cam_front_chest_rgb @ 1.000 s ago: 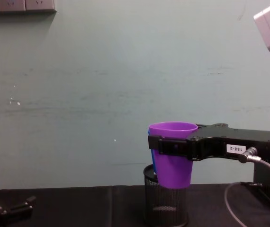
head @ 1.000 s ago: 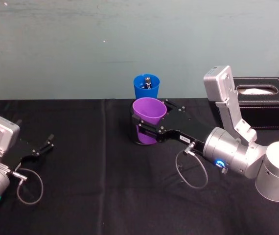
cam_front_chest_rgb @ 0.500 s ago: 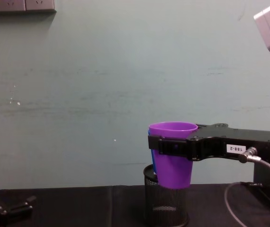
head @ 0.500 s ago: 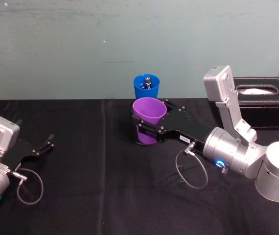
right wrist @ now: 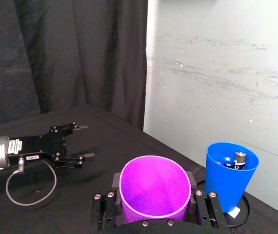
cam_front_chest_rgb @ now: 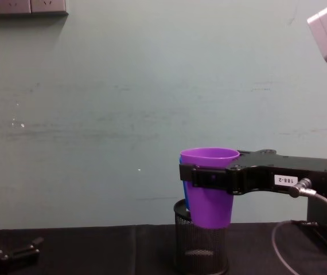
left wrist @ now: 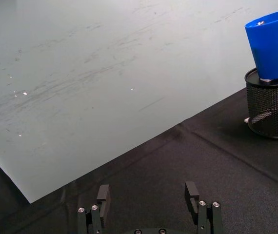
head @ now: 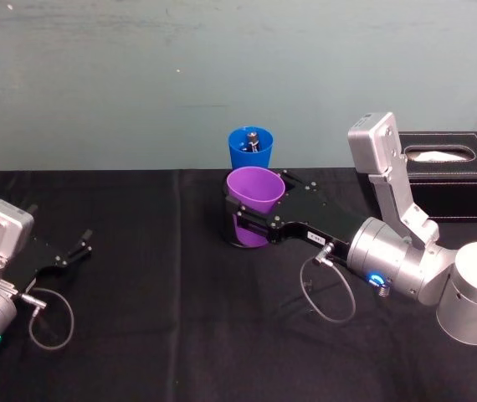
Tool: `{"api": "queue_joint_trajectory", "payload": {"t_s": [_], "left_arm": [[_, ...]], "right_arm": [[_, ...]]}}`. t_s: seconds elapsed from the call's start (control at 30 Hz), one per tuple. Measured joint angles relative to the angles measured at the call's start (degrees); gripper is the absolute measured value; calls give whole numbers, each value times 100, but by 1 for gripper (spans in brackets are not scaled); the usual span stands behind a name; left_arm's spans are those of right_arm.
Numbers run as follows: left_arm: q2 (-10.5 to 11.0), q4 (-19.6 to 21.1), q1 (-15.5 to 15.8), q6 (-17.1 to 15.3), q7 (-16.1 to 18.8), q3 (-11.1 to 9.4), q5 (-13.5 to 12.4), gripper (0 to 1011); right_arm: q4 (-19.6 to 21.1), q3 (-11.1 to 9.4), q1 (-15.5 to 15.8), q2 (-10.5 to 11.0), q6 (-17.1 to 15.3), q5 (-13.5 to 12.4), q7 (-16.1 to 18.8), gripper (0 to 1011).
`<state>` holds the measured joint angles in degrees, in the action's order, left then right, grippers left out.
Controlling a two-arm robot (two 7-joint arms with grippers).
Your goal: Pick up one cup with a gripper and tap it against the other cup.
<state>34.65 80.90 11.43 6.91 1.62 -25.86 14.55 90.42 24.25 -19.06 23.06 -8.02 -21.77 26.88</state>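
Unchanged from before: right end effector (head: 245, 224) clenched on purple cup (head: 255, 191), aloft at 6 o'clock of blue cup (head: 250, 151); left end effector (head: 81, 244) released, idle at 8 o'clock.

Two cups: one purple cup (head: 255, 189), one blue cup (head: 250, 152). One black mesh holder (cam_front_chest_rgb: 201, 252). One tissue box (head: 452, 168). Two grippers: left gripper (head: 84, 241), right gripper (head: 251, 219).
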Motion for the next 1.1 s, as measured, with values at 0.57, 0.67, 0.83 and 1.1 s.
{"api": "queue_joint_trajectory", "payload": {"t_s": [0.57,0.67,0.83,1.1], "left_arm": [[0,0,0,0,0,0,0,1000],[0,0,0,0,0,0,0,1000],[0,0,0,0,0,0,0,1000],[0,0,0,0,0,0,0,1000]], "right_arm": [[0,0,0,0,0,0,0,734],[0,0,0,0,0,0,0,735],[0,0,0,0,0,0,1,735],[0,0,0,0,0,0,1,734]]}}
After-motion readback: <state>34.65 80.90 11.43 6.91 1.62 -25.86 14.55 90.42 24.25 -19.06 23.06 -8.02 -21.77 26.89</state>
